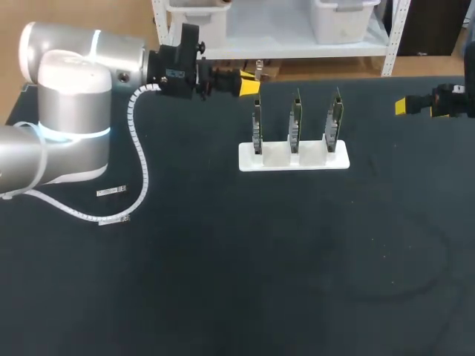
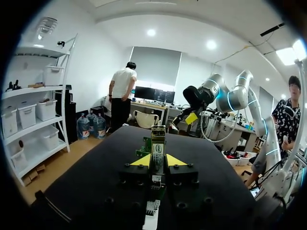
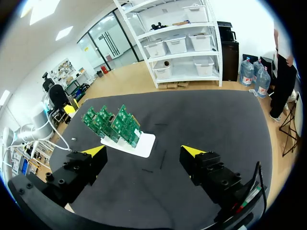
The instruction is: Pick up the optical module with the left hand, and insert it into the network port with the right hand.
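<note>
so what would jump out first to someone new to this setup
The left gripper, near the table's far edge, is shut on the optical module. Beside it a white stand holds three upright green circuit boards. The right gripper hangs open off to the right.

counter [image 1: 297, 282]: black, matte, spanning left to right
white stand [image 1: 293, 157]: far middle, three green circuit boards [image 1: 295, 122] upright in a row
small silver module [image 1: 111, 192]: lying flat, left side
white coiled cable [image 1: 111, 219]: loop resting just near of the module
</note>
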Motion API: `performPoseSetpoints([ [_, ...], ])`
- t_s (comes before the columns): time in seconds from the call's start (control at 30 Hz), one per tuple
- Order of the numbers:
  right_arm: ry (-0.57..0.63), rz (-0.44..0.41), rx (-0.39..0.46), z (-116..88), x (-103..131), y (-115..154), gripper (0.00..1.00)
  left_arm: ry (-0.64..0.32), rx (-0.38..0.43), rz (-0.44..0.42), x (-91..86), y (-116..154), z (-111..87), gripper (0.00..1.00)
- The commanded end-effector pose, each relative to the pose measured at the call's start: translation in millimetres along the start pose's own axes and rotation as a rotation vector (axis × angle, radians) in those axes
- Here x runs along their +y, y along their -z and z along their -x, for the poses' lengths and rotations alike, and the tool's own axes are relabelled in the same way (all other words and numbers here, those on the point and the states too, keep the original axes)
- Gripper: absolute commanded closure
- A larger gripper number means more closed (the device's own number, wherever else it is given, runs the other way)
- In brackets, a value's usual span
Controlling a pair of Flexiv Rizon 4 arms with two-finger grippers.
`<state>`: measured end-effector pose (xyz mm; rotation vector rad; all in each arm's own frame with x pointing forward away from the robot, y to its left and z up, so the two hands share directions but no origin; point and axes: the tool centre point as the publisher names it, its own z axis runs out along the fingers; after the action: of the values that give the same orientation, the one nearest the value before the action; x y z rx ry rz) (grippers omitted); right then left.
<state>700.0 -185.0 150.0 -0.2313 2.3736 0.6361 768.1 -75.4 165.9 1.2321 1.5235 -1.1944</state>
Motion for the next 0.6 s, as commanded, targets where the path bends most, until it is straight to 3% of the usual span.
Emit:
performPoseSetpoints([
  [0.03,0.000,0.000,0.000,0.0,0.0,0.0,0.00,-0.008,0.000,-0.004,2.9,-4.8,2.1,1.00],
  [0.6,0.000,0.000,0.000,0.0,0.0,0.0,0.00,-0.013,0.008,0.000,2.3,-8.6,3.4,1.00],
])
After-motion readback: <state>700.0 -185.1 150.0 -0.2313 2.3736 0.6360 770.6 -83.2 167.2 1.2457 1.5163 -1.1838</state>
